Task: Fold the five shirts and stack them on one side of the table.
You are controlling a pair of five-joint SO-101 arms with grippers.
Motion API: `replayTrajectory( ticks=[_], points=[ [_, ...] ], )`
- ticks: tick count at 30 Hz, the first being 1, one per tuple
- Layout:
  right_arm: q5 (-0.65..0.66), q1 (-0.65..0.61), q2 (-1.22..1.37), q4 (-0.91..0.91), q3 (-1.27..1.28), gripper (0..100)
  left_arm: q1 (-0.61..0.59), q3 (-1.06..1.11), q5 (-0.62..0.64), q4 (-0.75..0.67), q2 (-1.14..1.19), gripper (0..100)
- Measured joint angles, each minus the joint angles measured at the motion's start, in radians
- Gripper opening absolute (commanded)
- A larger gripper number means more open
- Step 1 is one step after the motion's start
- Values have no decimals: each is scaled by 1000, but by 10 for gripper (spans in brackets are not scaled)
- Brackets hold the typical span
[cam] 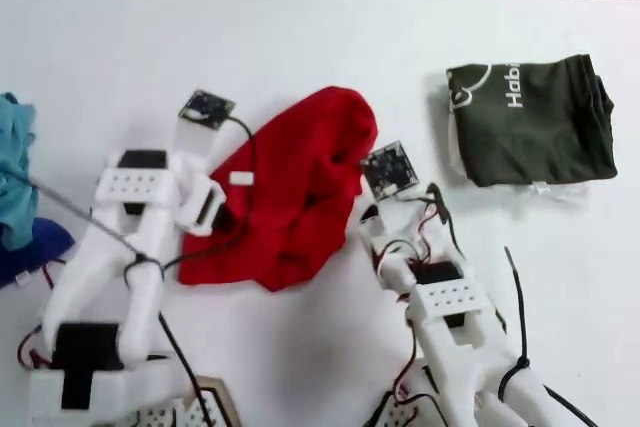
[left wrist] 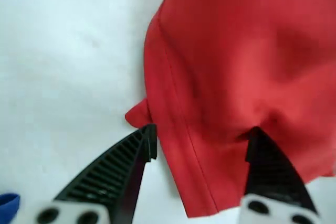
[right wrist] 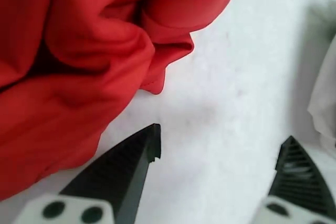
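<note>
A crumpled red shirt [cam: 295,187] lies in the middle of the white table [cam: 300,37]. My left gripper [left wrist: 202,137] is open, its two black fingers standing astride the hemmed edge of the red shirt [left wrist: 236,61], one finger [left wrist: 139,150] over bare table. My right gripper [right wrist: 220,148] is open over bare table just beside the red shirt [right wrist: 79,61], which is bunched in folds there. A folded dark green shirt [cam: 530,122] lies at the right of the table. A teal shirt [cam: 15,167] and a blue shirt [cam: 30,247] lie at the left edge.
The left arm [cam: 140,217] stands at the red shirt's left side, the right arm [cam: 430,287] at its right side, both with loose cables. The table's far edge and the strip between the red and green shirts are bare.
</note>
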Motion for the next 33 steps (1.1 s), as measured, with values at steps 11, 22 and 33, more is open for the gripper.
replayTrajectory(
  ticks=[11,22,33],
  points=[
    [0,0,0,0,2,344,6,-55,-2,-2,186,22],
    [0,0,0,0,3,344,8,-138,-2,71,187,27],
    [0,0,0,0,3,344,6,-582,0,448,193,54]
  ],
)
